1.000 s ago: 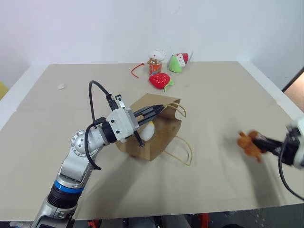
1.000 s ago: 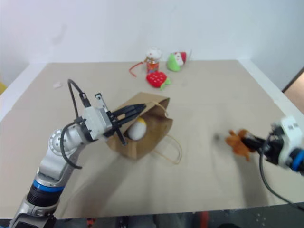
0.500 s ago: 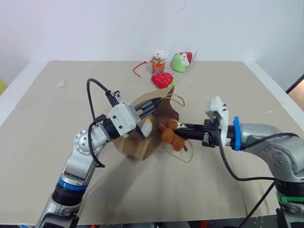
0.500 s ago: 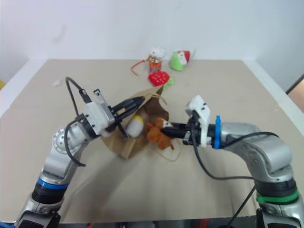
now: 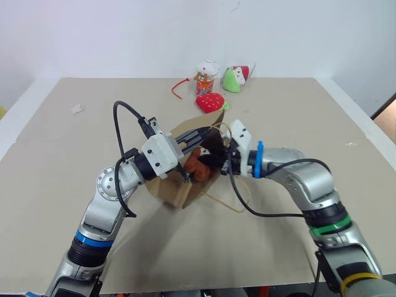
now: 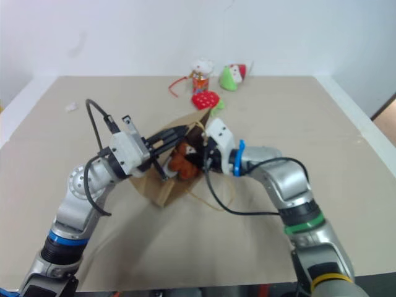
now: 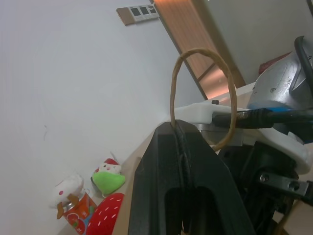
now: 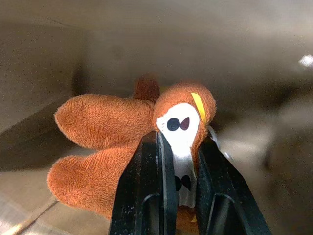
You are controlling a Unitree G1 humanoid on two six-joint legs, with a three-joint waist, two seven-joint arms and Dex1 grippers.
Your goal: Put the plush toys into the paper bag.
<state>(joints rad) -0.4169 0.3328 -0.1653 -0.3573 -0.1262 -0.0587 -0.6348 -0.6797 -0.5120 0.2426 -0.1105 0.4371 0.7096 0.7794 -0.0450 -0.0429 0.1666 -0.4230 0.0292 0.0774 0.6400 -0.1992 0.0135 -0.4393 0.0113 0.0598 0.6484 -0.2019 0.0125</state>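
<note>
The counter (image 5: 297, 111) carries the paper bag (image 5: 175, 192) at frame centre. The left hand (image 5: 201, 132) is clamped on the bag's cord handle (image 7: 174, 83). The right hand (image 8: 178, 161) grips the brown-orange monkey (image 8: 117, 132) by its face, inside the bag's mouth.

A wide beige tabletop (image 5: 297, 117) is filling the scene, with white edging running along its sides. A plain white wall (image 5: 124, 37) is standing behind it at 12 o'clock. A wooden door (image 7: 195, 44) and wall switches (image 7: 138, 12) are showing in the left wrist view.
</note>
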